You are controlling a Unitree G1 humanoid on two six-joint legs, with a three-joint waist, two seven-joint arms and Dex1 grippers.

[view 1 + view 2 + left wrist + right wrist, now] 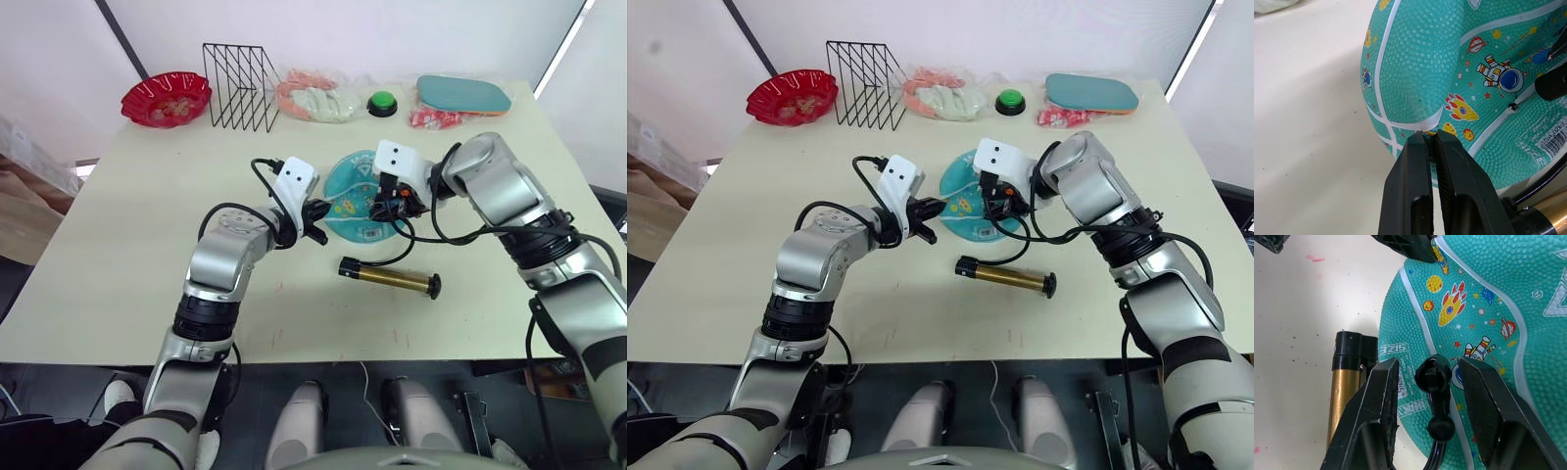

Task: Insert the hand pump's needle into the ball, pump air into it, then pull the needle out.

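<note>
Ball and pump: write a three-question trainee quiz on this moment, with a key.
1. True or false: the pump stands upright on the table.
2. What does the left gripper pinch? A: the edge of the ball. B: the red bowl. C: the wire rack.
3. Fill in: the right gripper has its fingers ____, one on each side of the needle's black fitting.

Key: 1 false, it lies on its side; 2 A; 3 open.
</note>
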